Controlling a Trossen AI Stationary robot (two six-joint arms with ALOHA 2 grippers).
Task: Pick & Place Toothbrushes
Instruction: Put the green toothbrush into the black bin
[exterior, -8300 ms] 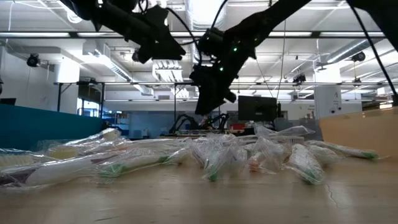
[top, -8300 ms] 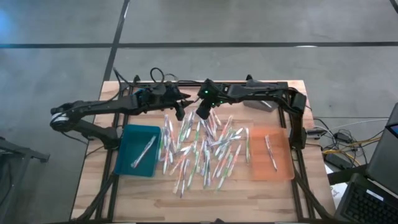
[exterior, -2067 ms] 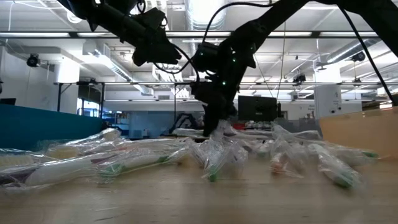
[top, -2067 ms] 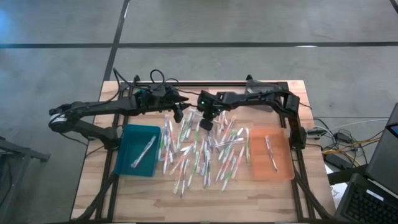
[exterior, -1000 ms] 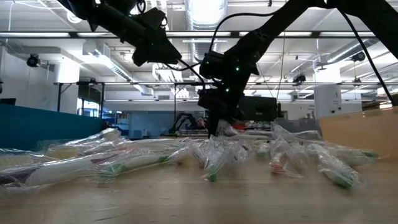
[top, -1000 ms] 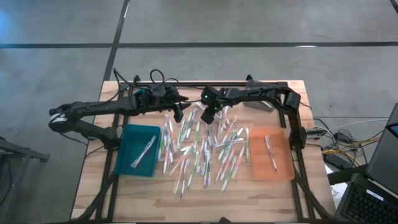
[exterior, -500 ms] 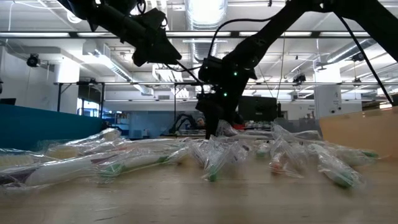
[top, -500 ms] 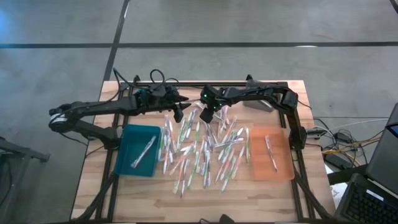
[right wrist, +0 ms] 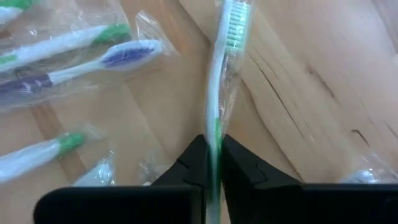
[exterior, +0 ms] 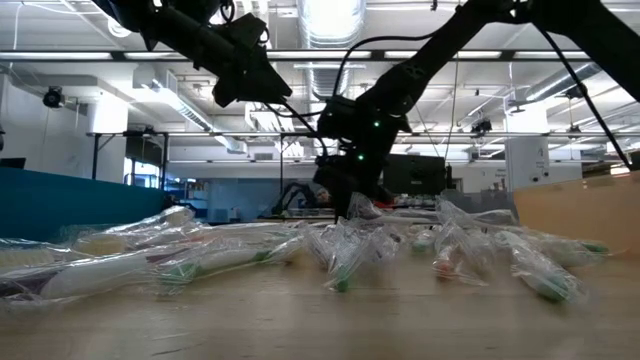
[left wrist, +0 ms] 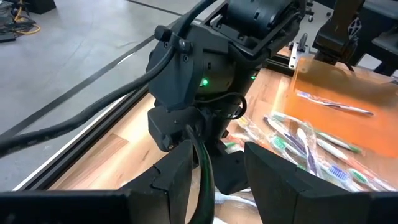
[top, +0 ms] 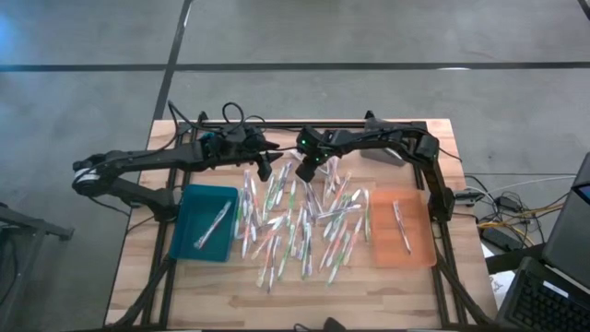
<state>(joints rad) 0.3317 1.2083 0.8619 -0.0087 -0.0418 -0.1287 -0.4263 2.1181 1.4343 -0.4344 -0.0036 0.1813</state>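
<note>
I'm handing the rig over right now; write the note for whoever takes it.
Right gripper: shut on a green-bristled toothbrush, down at the far edge of the pile.
Left gripper: open, empty, hovering beside it.
Done: one brush in the teal tray, one in the orange tray.
Left: place the held brush in a tray, then sort the dozens of wrapped brushes on the table.

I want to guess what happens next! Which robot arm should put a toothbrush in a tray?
Probably the right: the right gripper is shut on a green toothbrush. The left gripper is open and empty.
</note>
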